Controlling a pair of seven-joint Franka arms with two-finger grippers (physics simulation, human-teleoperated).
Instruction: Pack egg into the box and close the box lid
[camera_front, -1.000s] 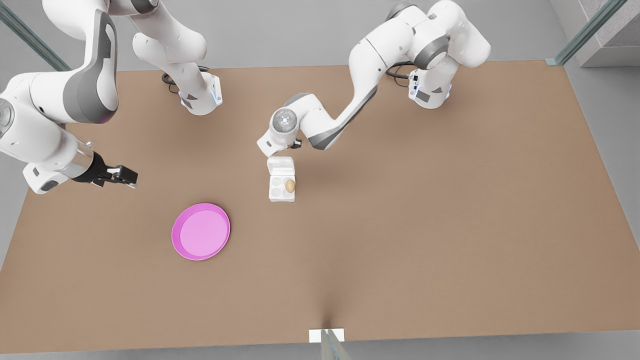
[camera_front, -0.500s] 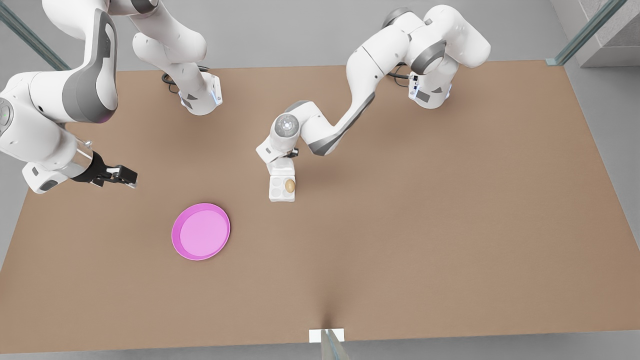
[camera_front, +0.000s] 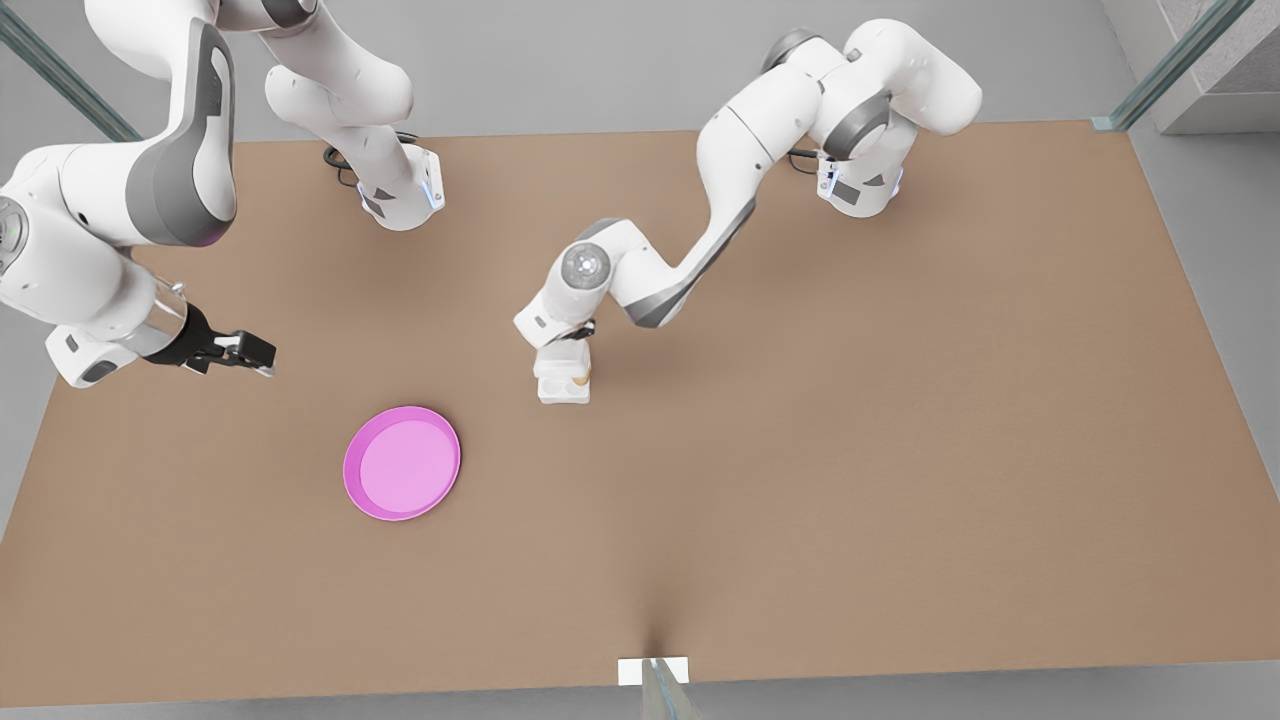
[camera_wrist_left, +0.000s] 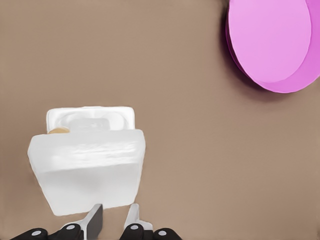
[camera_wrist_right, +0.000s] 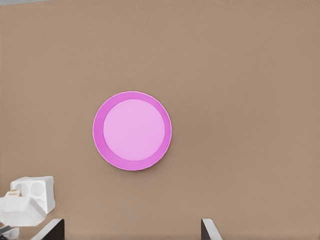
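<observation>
The white box (camera_front: 562, 393) stands mid-table, and its base (camera_wrist_left: 90, 116) shows in the left wrist view behind the raised box lid. The box lid (camera_front: 562, 360) is swung up and tilted over the wells, its white outer face (camera_wrist_left: 90, 170) toward the left wrist camera. A sliver of the tan egg (camera_front: 579, 380) shows in a well on the front view's right side, peeking past the lid edge (camera_wrist_left: 59, 131). My left gripper (camera_wrist_left: 113, 220) sits just behind the lid with its fingers close together. Far off at the front view's left, my right gripper (camera_front: 262, 352) waits open (camera_wrist_right: 130, 222).
A round pink plate (camera_front: 402, 463) lies toward the front view's left of the box and holds nothing. A small white marker (camera_front: 652, 670) sits at the table's near edge. Both arm bases stand at the far edge.
The left arm has moved forward over the box and tipped the lid from lying flat behind the wells to standing up over them. Most of the egg is now covered. The right arm stayed put.
</observation>
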